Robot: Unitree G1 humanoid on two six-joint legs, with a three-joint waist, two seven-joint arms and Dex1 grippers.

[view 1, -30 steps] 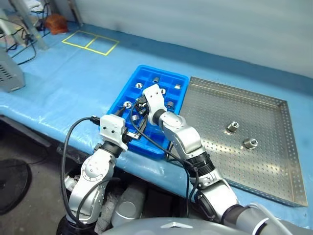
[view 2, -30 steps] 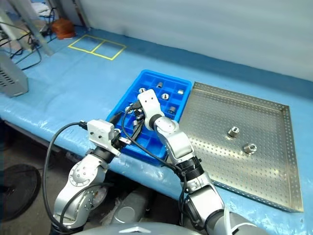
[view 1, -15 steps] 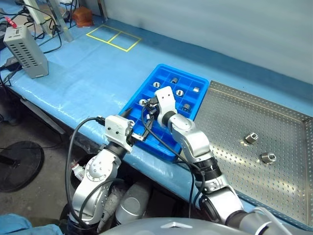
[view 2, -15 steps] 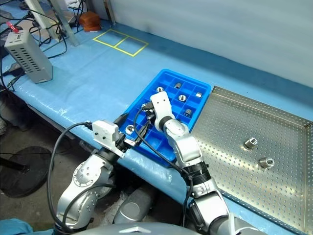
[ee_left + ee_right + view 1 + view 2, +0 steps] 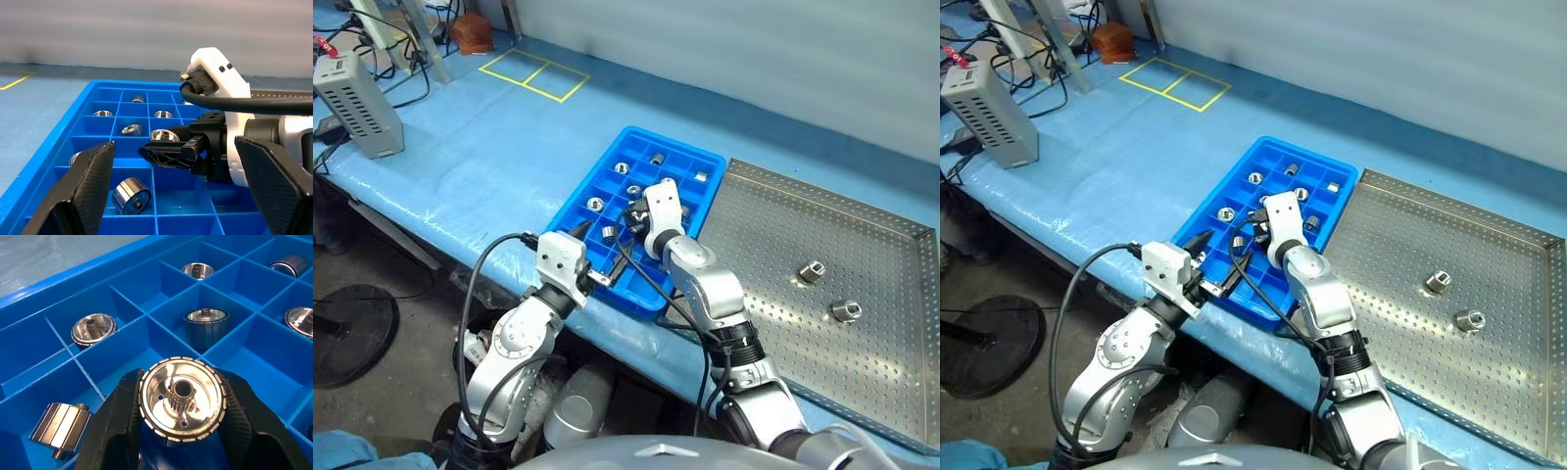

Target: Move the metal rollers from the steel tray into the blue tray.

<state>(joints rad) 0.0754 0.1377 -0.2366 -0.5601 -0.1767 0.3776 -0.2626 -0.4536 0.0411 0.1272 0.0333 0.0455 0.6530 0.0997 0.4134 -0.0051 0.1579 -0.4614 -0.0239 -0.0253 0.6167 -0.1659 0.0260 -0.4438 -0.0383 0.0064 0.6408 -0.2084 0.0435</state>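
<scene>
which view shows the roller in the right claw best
The right wrist view: the held roller faces the camera, clamped between both fingers over the blue tray. In the left wrist view the right claw partly hides it; the eye views show only a speck there.

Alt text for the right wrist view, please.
The right gripper is shut on a shiny metal roller, held above the blue tray. Other rollers already lie in several compartments.

Both arms are clad in silver-grey rounded shells with black joint rings. A white camera housing is mounted at each wrist, fed by looping black cables. Each hand (image 5: 623, 217) is fitted with black ribbed fingers (image 5: 88, 188).
</scene>
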